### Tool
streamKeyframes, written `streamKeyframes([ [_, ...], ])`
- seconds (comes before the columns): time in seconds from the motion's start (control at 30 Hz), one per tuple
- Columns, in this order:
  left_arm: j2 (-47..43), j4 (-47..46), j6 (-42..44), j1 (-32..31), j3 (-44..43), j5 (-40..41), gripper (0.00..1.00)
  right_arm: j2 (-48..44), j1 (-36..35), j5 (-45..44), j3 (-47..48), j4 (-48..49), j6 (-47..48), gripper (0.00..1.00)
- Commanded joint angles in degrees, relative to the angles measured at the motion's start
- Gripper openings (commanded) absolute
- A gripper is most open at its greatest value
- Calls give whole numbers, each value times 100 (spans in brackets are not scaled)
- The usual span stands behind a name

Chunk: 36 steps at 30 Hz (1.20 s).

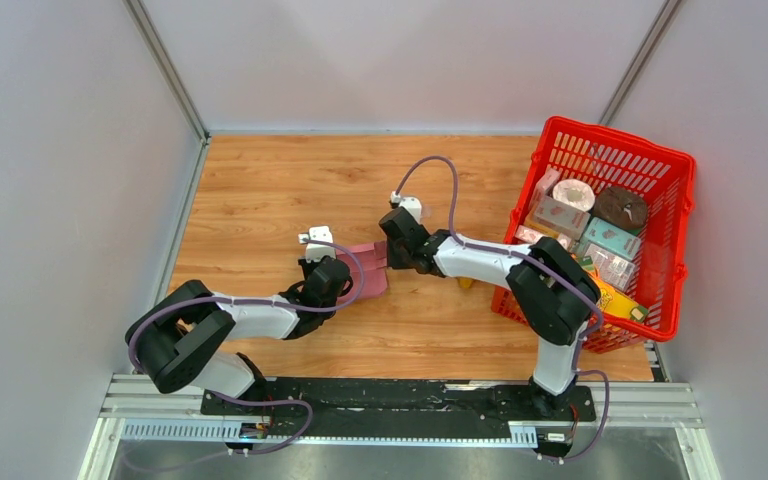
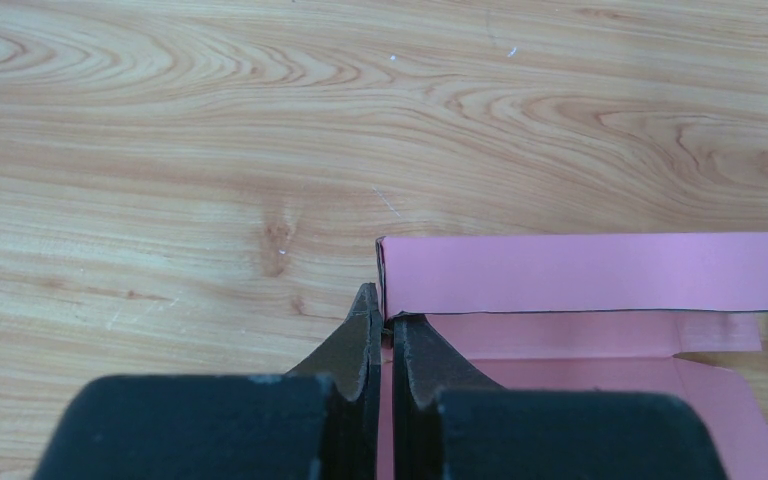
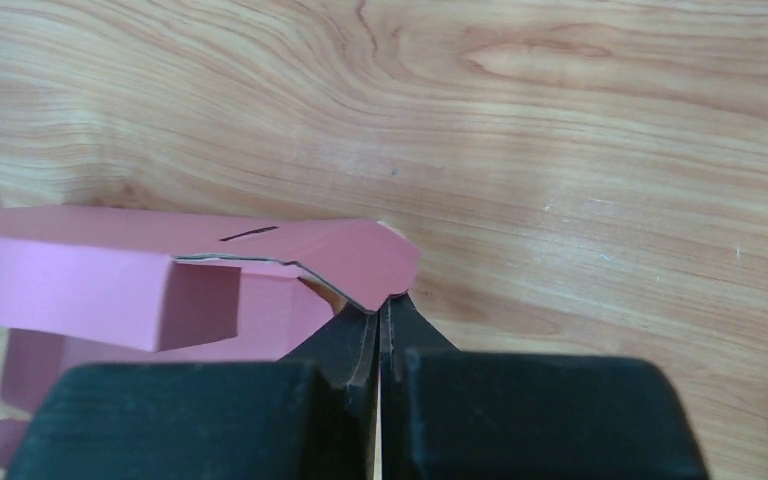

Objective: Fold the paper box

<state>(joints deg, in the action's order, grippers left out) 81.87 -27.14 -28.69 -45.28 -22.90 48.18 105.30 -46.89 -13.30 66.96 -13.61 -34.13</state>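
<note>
Light wooden table with a red plastic mesh basket at its right, partly masked by the right arm. Centre: plain pink thin-cardboard paper box, half-formed and largely hidden between the two wrists. Left gripper pinches a wall corner; right gripper pinches a flap tip.

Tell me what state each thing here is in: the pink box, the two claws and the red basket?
paper box: partly folded, one long wall raised, not closed up.
left gripper: shut on one end of the paper box.
right gripper: shut on a flap at the other end.
red basket: upright, filled with cartons.
</note>
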Motion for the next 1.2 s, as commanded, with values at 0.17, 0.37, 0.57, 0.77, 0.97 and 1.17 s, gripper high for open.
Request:
streamKeyframes([
  [0.17, 57, 349, -76, 10, 75, -116, 0, 272, -118, -341, -174, 709, 91, 0],
  [0.37, 67, 376, -102, 10, 66, -169, 0, 334, -127, 46, -183, 1087, 38, 0],
  [0.57, 101, 305, -120, 10, 84, -186, 0, 105, -267, 20, -280, 1308, 117, 0],
  [0.77, 75, 358, -102, 10, 75, -187, 0, 456, -268, 450, -183, 1545, -76, 0],
  [0.97, 145, 297, -137, 10, 66, -213, 0, 623, -294, 478, -245, 1591, -269, 0],
  [1.17, 75, 376, -137, 10, 92, -178, 0, 616, -294, 312, -438, 1415, -165, 0],
])
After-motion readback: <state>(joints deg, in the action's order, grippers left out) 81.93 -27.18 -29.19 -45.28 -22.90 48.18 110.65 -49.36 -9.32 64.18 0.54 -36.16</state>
